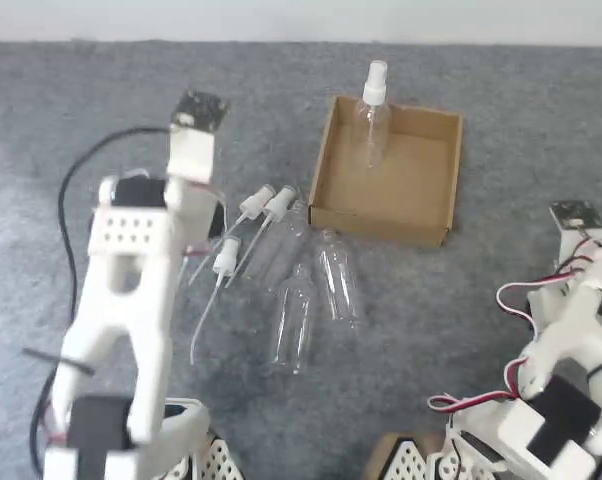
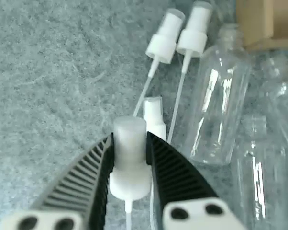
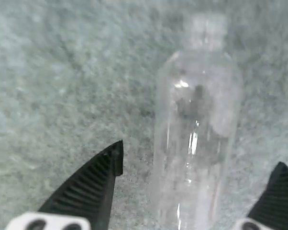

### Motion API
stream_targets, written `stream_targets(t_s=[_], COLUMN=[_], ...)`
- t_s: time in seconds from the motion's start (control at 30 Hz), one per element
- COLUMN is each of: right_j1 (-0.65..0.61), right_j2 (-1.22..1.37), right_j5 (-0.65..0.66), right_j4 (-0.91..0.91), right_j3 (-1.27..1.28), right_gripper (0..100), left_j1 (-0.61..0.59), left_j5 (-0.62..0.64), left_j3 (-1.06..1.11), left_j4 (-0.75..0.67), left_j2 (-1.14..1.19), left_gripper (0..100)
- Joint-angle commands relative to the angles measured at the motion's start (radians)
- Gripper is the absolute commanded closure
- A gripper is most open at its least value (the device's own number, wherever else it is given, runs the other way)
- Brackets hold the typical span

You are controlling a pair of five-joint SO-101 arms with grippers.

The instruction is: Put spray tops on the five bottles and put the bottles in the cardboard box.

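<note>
Jaws of the left gripper point(image 2: 129, 139) clamp a spray top point(image 2: 129, 167) above three loose tops point(image 2: 160, 40) and uncapped bottles point(image 2: 216, 96) mid-worktop, the right gripper point(image 3: 199, 154) gapes around a bare bottle point(image 3: 196, 120), and one capped bottle point(image 1: 373, 115) stands in the cardboard box point(image 1: 331, 215) toward the far edge.

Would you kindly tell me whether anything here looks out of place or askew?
Nothing looks damaged or spilled. The uncapped clear plastic bottles lie on their sides on the grey carpet, loose white spray tops scattered beside them.
</note>
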Motion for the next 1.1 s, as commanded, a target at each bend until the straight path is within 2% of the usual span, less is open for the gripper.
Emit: stream_targets(t_s=[0.0, 0.27, 0.5, 0.73, 0.8, 1.0, 1.07], right_j1=[-0.079, -0.114, -0.108, -0.107, -0.107, -0.107, -0.107], right_j2=[-0.004, 0.124, 0.343, 0.401, 0.409, 0.415, 0.414], right_j5=[0.005, 0.005, 0.005, -0.002, -0.002, 0.005, 0.005], right_j4=[0.084, 0.093, 0.094, 0.096, 0.096, 0.091, 0.094], right_j3=[-0.172, -0.345, -0.434, -0.483, -0.482, -0.486, -0.488], right_gripper=[65.6, 68.8, 68.8, 69.6, 74.2, 99.5, 98.3], left_j1=[-0.002, -0.005, -0.003, -0.003, -0.003, -0.003, -0.003], left_j5=[0.012, 0.011, 0.011, 0.011, 0.011, 0.011, 0.011], left_j3=[0.168, 0.343, 0.344, 0.344, 0.343, 0.341, 0.343], left_j4=[-0.130, -0.276, -0.279, -0.279, -0.279, -0.279, -0.279], left_j2=[-0.189, -0.252, -0.245, -0.245, -0.245, -0.245, -0.245], left_gripper=[99, 99, 99, 99, 99, 99, 99])
